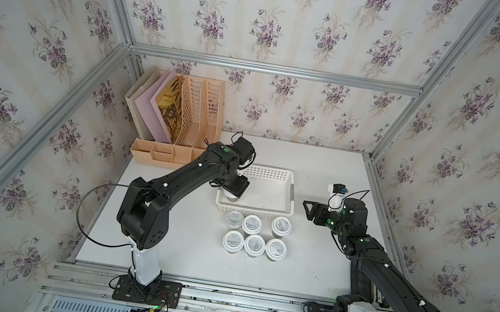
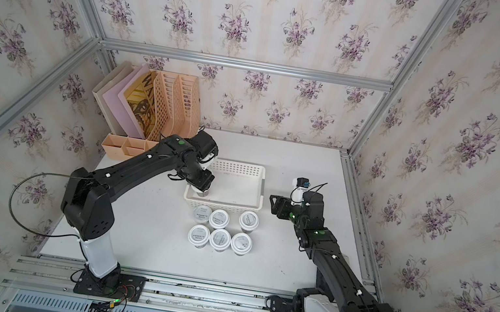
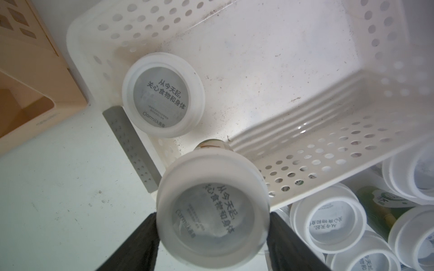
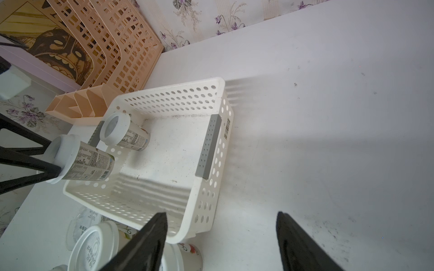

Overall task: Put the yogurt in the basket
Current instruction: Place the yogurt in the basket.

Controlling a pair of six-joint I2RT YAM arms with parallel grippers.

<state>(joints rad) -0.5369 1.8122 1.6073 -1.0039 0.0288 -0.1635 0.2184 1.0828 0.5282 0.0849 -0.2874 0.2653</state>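
Step in hand, as I read it: setting a second cup down in the basket.

Left gripper [image 3: 212, 214]: jaws partly closed on the white lid of a yogurt cup [image 4: 89, 162], one finger on each side of the rim. The cup hangs upright, base down, over the basket [image 1: 268, 169] at the corner nearest the left arm, just inside the grey end strip [image 3: 133, 150]. I cannot tell whether the base touches the floor yet.

Another cup [image 3: 163, 93] stands upright inside, against the same short end and close beside the held one. Six more cups [image 1: 252, 224] wait on the table [image 1: 308, 269] in two rows, just in front of the basket's long wall.

Right gripper [image 4: 222, 214]: jaws wide apart, nothing between them. It hovers over bare table beside the basket's other short end, apart from it.

To do this well, in my judgement:
- Lower straight down until the base rests flat, then spread the jaws only enough to free the lid.
- Margins are tight, with a wall on two sides and the neighbour cup on a third. A finger opening wide could knock the neighbour or catch the perforated wall.
- Lift out vertically. The cup is tall for its base and looks easy to tip.
- Fill from this end so later cups have room.
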